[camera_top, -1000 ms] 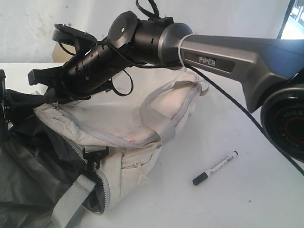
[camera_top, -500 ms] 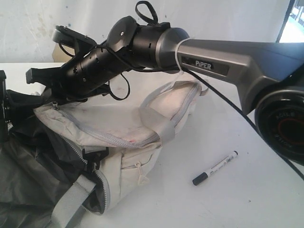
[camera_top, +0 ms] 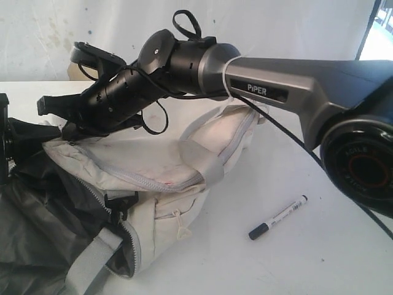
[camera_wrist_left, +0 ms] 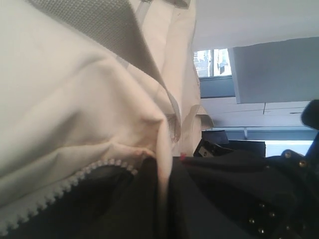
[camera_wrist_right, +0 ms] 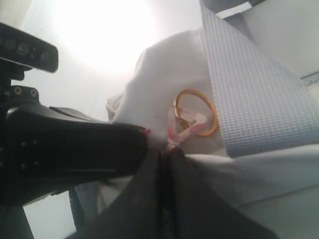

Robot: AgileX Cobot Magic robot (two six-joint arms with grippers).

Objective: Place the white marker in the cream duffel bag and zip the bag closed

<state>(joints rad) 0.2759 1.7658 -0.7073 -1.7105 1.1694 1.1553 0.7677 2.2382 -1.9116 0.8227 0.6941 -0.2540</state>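
With the right gripper, clenching the zipper pull at the bag's rim, at the base of a pink tab with a gold ring. Reaching across the top of the bag toward 9 o'clock in the exterior view, and meeting the cloth at the bag's 10 o'clock corner.

With the left gripper, pinching the same rim, closing tight on a cream fold next to the teeth of an open zipper. Sitting very near the right gripper, and showing as a black block in the right wrist view. Barely peeking in at the 9 o'clock edge of the exterior view.

Leaving the marker outside the bag, lying flat on the white table at about 4 o'clock from the bag, well apart from both grippers. Pointing its black cap toward 8 o'clock and its other end toward 2 o'clock.

Gaping wide at the bag's 8 o'clock end, exposing the dark lining there. Draping a grey strap over the cream top toward 3 o'clock, beside a closed zipper and faint reddish stains.
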